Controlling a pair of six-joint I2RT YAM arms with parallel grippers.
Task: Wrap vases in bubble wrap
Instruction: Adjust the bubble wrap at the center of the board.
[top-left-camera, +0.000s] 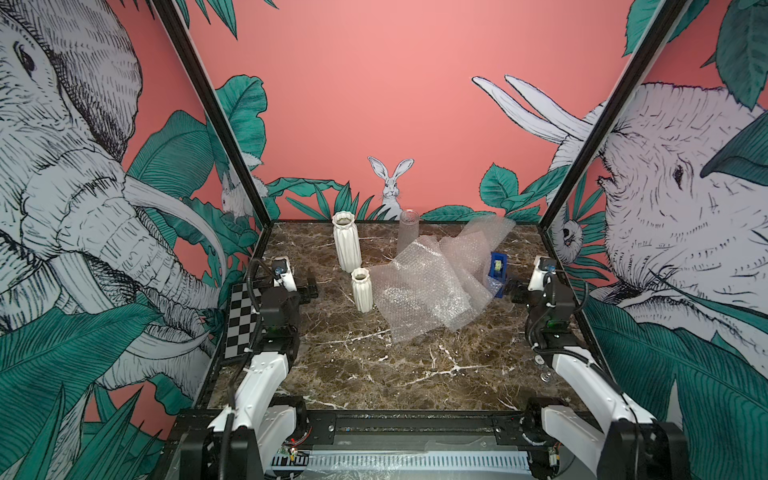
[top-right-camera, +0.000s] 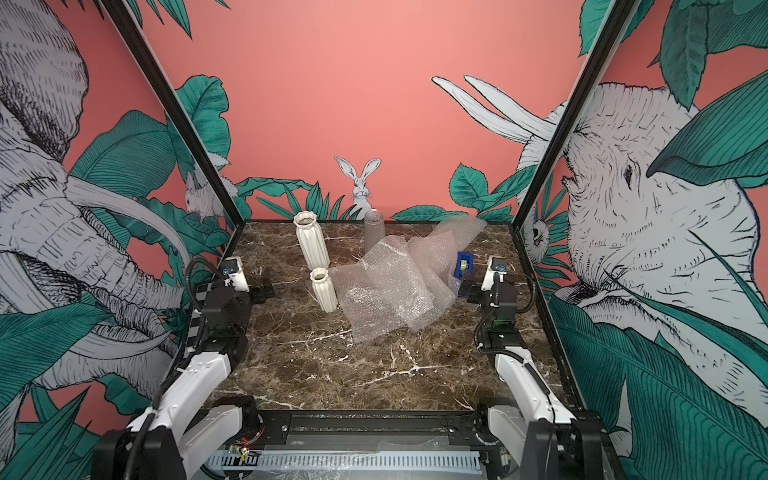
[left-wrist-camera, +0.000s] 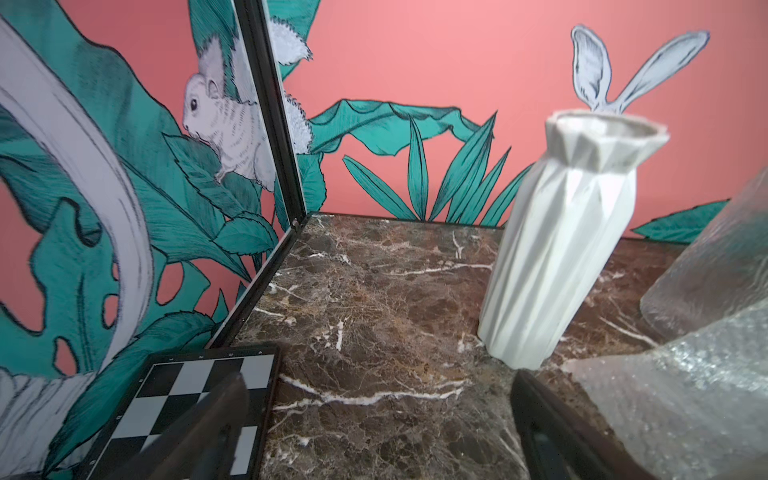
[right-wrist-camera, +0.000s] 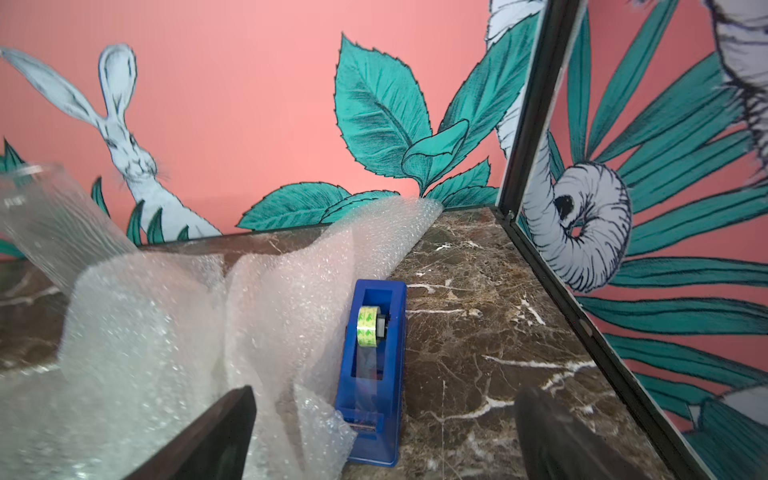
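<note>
Vases (top-left-camera: 347, 245) stand upright, mouths up, right of the wide-open, empty left gripper (left-wrist-camera: 378, 378): a tall ribbed white vase (left-wrist-camera: 561, 249) at the back, a shorter matching vase (top-left-camera: 362, 293) nearer, a clear glass cylinder (top-left-camera: 408, 228) behind the crumpled bubble wrap (top-left-camera: 424, 291). The right gripper (right-wrist-camera: 384, 390), far right, gapes empty too.

Beyond the left gripper (left-wrist-camera: 378, 380), jaws wide apart, a tall white ribbed ceramic vase (left-wrist-camera: 557, 257) stands on the brown marble tabletop (left-wrist-camera: 374, 286) near a clear glass cylinder (left-wrist-camera: 715, 266) and translucent bubble wrap (left-wrist-camera: 690, 399).
</note>
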